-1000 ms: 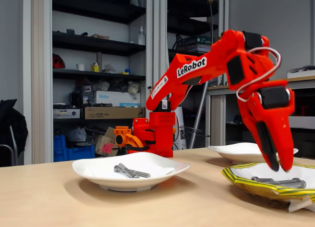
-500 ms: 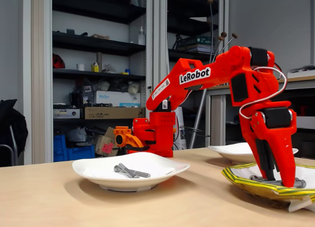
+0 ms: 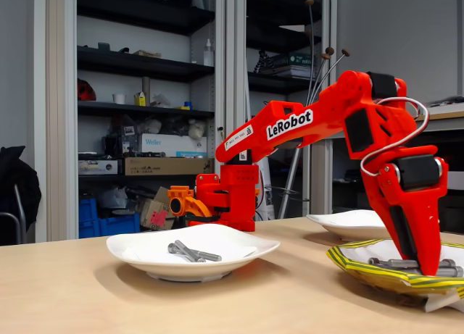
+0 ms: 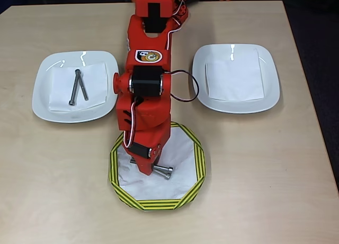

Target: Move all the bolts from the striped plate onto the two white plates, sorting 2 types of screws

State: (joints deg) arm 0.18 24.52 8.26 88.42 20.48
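My red gripper points down into the striped plate, its tips down among the bolts lying there. A bolt's head pokes out to the right of the tips in the overhead view. The fingers are closed together. In the overhead view, the left white plate carries two long bolts crossed on a napkin. The right white plate holds just a napkin.
The arm's base stands at the table's far edge between the two white plates. Shelves and a second table stand behind. Bare wood lies in front of the plates and along the table's sides.
The gripper has come down from just above the striped plate until its tips rest among the bolts, shifting slightly right in the fixed view. The bolts on the white plate have stayed put.
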